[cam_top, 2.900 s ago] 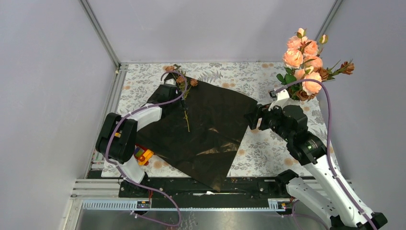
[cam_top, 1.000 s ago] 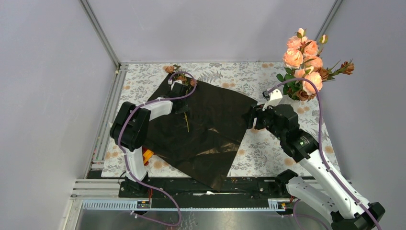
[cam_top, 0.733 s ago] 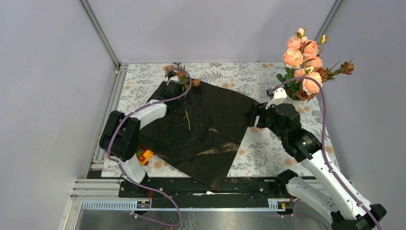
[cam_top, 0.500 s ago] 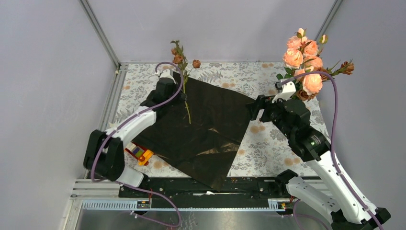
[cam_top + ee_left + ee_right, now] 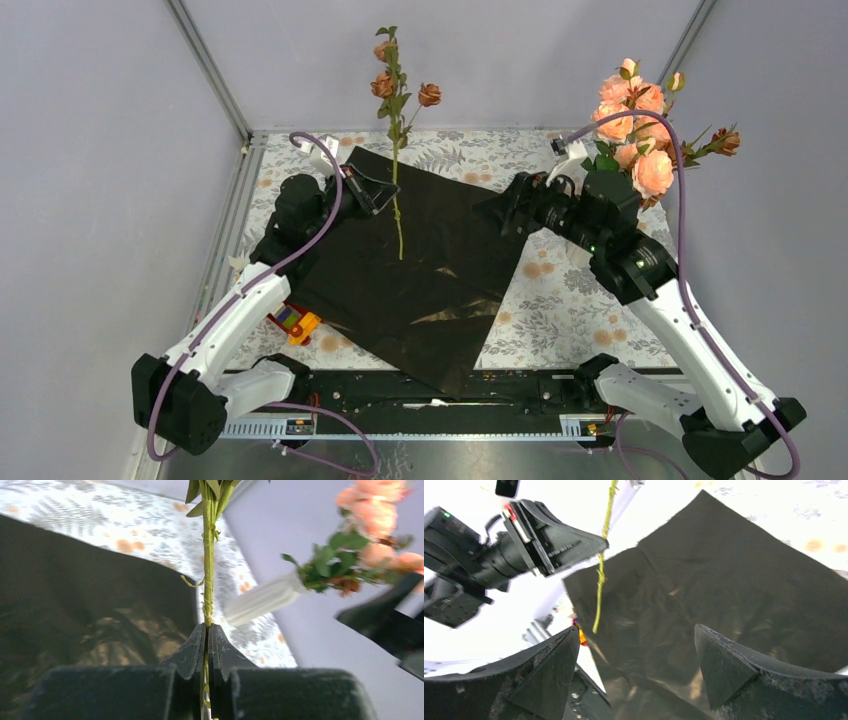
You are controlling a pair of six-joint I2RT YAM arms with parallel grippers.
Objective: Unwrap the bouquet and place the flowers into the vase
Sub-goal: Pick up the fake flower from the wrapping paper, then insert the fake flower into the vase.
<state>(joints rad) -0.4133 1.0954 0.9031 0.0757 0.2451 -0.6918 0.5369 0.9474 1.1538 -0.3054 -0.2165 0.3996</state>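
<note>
The bouquet's black wrapping paper (image 5: 430, 270) lies unfolded flat on the table. My left gripper (image 5: 386, 196) is shut on one thin green flower stem (image 5: 396, 150) and holds it upright above the paper, brownish blooms at its top. In the left wrist view the stem (image 5: 208, 570) rises from the shut fingertips (image 5: 207, 626). The white ribbed vase (image 5: 265, 597) holds peach-pink flowers (image 5: 640, 130) at the back right; in the top view my right arm hides the vase. My right gripper (image 5: 497, 210) is open and empty, pointing left toward the stem (image 5: 600, 580).
A colourful toy-block car (image 5: 297, 322) sits by the paper's left corner near the left arm. Grey walls with metal rails bound the flowered tablecloth (image 5: 560, 310) at the back and both sides.
My left arm has lifted the stem off the paper and stood it upright. My right gripper has opened wider and swung left from the vase toward the stem.
</note>
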